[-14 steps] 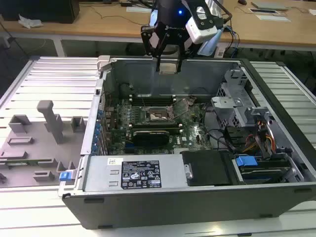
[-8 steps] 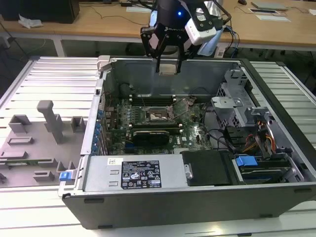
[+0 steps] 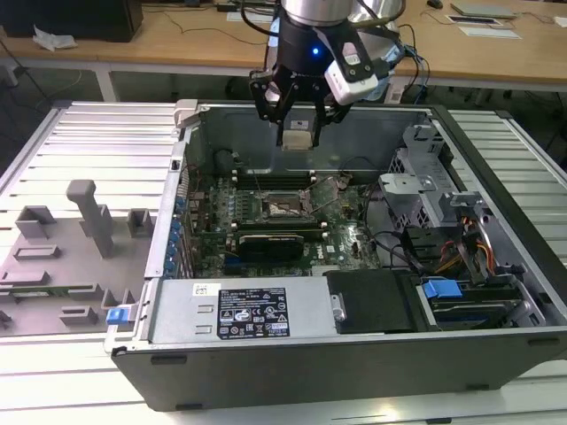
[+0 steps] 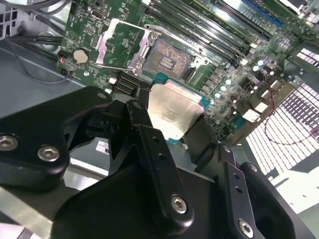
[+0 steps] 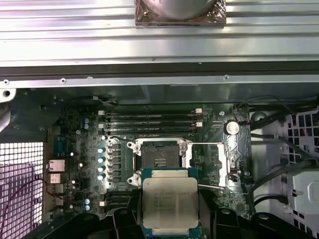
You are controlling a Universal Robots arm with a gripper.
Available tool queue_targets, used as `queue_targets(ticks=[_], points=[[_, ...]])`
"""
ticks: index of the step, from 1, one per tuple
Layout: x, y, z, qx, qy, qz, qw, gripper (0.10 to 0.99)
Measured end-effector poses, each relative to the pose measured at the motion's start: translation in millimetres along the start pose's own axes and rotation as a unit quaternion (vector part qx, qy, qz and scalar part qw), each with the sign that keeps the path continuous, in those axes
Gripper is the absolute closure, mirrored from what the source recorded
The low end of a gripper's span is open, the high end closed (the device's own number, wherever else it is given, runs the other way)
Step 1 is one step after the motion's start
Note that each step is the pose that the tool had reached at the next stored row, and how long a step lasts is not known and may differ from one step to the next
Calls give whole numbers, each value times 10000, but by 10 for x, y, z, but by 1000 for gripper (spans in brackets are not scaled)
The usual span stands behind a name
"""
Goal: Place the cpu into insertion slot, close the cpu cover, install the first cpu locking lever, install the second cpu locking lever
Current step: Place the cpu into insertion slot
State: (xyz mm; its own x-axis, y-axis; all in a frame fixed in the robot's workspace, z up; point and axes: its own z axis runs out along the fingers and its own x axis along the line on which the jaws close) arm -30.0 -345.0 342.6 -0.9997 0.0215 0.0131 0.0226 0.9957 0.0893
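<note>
Case [image 3: 266, 381] walls enclose the motherboard [image 5: 75, 149], whose insertion slot [image 5: 159, 157] lies bare, with the cpu cover [image 5: 222, 164] swung open beside it. Above the slot and clear of it, the gripper [image 3: 297, 128] clamps the cpu [image 5: 169, 204] between its jaws. Memory slots [image 5: 149, 122] run just beside the slot.

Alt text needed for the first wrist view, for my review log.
The tool grips the cpu by its edges, silvery top facing the camera, over a computer motherboard. Just beyond it the insertion slot lies empty, its cpu cover swung open to one side.
</note>
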Motion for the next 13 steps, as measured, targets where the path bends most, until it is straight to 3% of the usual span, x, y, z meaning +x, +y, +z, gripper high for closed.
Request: queue_targets(ticks=[3,13], points=[[-1,-10,114,0,0,-1,10000,545],[-4,-27,306,-1,1,-7,10000,545]])
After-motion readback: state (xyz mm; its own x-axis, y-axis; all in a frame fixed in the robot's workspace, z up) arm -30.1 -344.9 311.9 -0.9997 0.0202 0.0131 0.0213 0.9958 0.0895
